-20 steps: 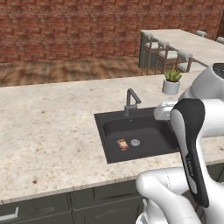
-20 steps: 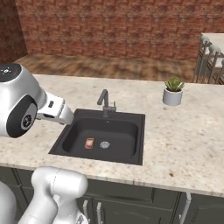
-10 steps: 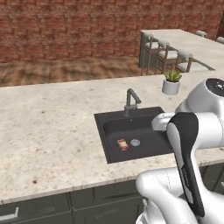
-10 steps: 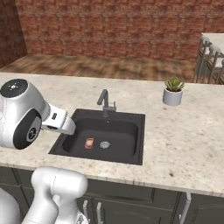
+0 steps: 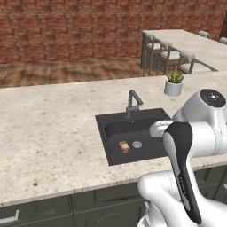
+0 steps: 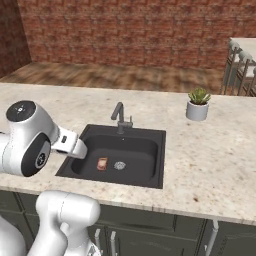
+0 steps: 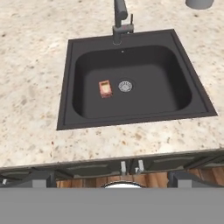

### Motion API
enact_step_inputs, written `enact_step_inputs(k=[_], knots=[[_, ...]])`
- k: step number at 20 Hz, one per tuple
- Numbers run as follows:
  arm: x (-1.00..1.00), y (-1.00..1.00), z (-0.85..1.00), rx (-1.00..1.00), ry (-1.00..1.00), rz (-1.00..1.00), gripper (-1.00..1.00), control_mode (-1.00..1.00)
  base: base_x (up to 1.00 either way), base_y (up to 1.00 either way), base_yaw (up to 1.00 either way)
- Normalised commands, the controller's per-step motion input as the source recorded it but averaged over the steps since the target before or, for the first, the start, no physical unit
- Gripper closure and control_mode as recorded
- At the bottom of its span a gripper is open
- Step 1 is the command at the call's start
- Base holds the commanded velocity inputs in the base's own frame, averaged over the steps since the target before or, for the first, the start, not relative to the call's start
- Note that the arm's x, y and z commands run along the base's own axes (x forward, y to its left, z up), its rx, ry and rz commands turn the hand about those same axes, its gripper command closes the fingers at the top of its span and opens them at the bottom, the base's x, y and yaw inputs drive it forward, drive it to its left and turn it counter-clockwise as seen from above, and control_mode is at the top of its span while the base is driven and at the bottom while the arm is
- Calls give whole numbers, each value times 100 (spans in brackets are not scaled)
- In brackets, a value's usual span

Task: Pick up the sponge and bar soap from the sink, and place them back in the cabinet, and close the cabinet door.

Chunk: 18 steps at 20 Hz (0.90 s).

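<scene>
- The fingers (image 7: 112, 177) stand wide apart with nothing held, high above the near tabletop (image 7: 35, 131) edge.
- The bar soap (image 7: 105, 88) lies flat on the sink (image 7: 65, 87) floor, just left of the drain (image 7: 125, 86).
- The faucet (image 7: 120, 19) rises at the far rim.

Glossy white rounded arm (image 5: 195, 128), dark joint caps, black forearm stripe

We find no legible text, label, brand, number or sign in these views. The bar soap (image 7: 105, 88) in the sink (image 7: 70, 78) carries a paler central patch, but we cannot resolve it into letters. The faucet (image 7: 119, 19), the plant pot (image 6: 197, 111) and the speckled surface (image 5: 48, 128) bear no markings that we can read.
</scene>
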Motion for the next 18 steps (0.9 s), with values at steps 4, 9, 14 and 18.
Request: enact_step_inputs(k=[4,9,14,18], knots=[[16,11,-27,0,0,0,-100,-100,0,0,0],[18,1,-23,0,0,0,-100,-100,0,0,0],[16,0,-26,0,0,0,-100,-100,0,0,0],[17,0,-28,0,0,0,-100,-100,0,0,0]])
